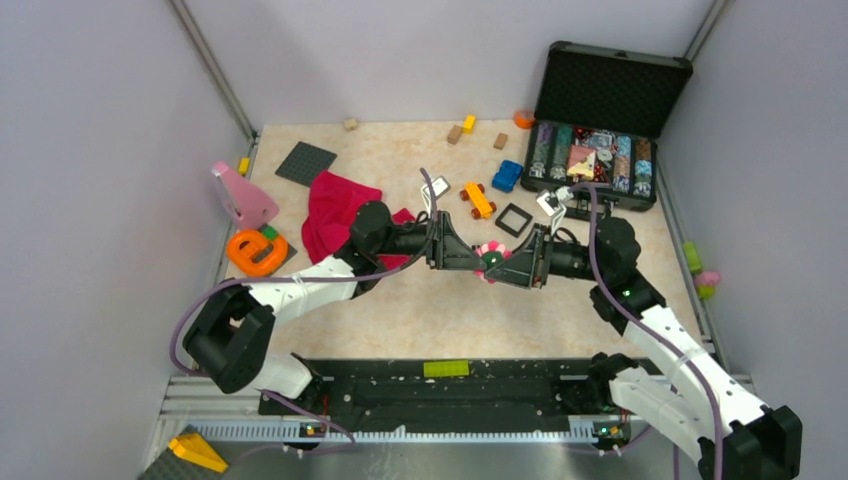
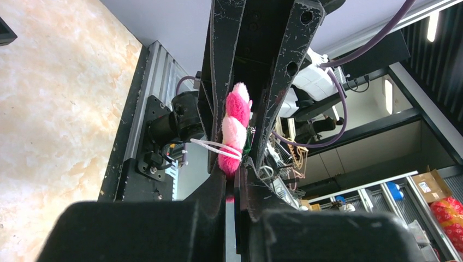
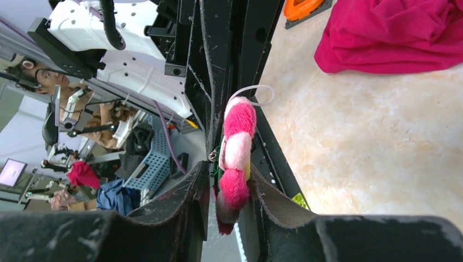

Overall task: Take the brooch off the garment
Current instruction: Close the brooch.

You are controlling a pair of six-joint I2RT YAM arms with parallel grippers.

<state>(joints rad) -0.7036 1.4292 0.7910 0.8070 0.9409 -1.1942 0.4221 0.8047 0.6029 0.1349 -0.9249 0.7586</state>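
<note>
The brooch (image 1: 490, 256), a fluffy pink-and-white flower disc, hangs in the air above the mid table, clear of the garment (image 1: 335, 210), a crumpled magenta cloth to the left. My left gripper (image 1: 480, 262) and right gripper (image 1: 500, 266) meet tip to tip on it. In the left wrist view the left gripper (image 2: 236, 174) pinches the lower edge of the brooch (image 2: 236, 117), edge-on, with a white thread (image 2: 210, 146) looped across it. In the right wrist view the right gripper (image 3: 229, 174) closes on the other edge of the brooch (image 3: 237, 136). The garment (image 3: 393, 38) lies behind.
An orange ring toy (image 1: 257, 252) and a pink cone-shaped piece (image 1: 243, 195) sit at the left edge. A grey baseplate (image 1: 306, 162), toy cars (image 1: 478, 200), a black square frame (image 1: 513, 220) and an open black case (image 1: 600, 130) lie toward the back.
</note>
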